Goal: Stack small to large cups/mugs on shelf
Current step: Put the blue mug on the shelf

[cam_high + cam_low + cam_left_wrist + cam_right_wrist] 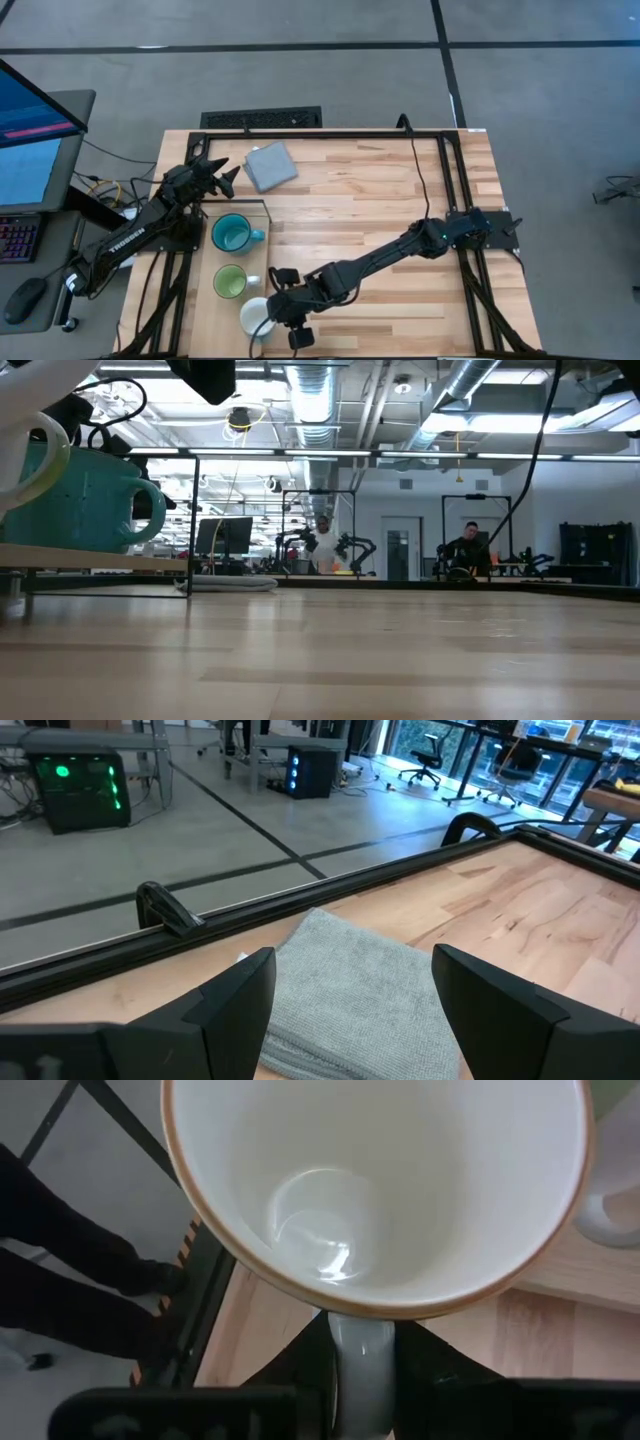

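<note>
The shelf [203, 318], a pale panel, stands along the table's left side. On it are the teal mug [232, 235] and, nearer, the light green mug [230, 282]. The white mug [254, 318] is over the shelf's near end, and my right gripper [279, 319] is shut on it from its right. The low view shows the teal mug [88, 495] on the shelf [100, 557], and the white mug [35, 385] high at the picture's left edge. My left gripper [226, 176] is open over the table's far left, beside a grey pad [270, 165], touching nothing. My right gripper [362, 1380] pinches the white mug's handle [358, 1335] between its two fingers [295, 1370], which come from the table's right side, slanting down. The mug's mouth [380, 1180] faces up, roughly upright. In the low view its underside shows well above the shelf top, so it seems lifted clear.
The folded grey pad [350, 980] lies on the striped tabletop near the far edge, in front of my left gripper [350, 1020]. A dark frame [330, 133] runs round the table. The table's middle and right are bare wood [380, 200]. People sit in the room beyond [465, 545].
</note>
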You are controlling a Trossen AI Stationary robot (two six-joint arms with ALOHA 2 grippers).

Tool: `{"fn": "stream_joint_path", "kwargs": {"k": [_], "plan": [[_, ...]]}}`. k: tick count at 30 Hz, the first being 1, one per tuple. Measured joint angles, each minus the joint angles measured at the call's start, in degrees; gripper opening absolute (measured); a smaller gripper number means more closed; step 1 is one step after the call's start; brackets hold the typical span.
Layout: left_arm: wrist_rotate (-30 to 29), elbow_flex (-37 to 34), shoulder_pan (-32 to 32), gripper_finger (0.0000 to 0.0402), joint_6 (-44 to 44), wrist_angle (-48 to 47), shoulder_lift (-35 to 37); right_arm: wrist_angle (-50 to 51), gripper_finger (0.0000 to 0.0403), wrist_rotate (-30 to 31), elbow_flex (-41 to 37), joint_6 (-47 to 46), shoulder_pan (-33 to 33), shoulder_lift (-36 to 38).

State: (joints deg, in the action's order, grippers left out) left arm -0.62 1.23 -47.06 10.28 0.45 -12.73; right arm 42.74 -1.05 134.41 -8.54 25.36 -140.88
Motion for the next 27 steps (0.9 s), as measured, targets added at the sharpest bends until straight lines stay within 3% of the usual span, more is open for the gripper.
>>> {"fn": "stream_joint_path", "kwargs": {"k": [10,27], "plan": [[0.22,0.02,0.00,0.0261,0.00,-0.02,0.00,-1.01,0.0083,-0.42,-0.02,0.05,-0.02,-0.03],[0.17,0.04,0.02,0.0261,0.00,-0.04,0.00,-3.54,0.0131,-0.49,0.04,1.56,-0.37,-0.04]]}}
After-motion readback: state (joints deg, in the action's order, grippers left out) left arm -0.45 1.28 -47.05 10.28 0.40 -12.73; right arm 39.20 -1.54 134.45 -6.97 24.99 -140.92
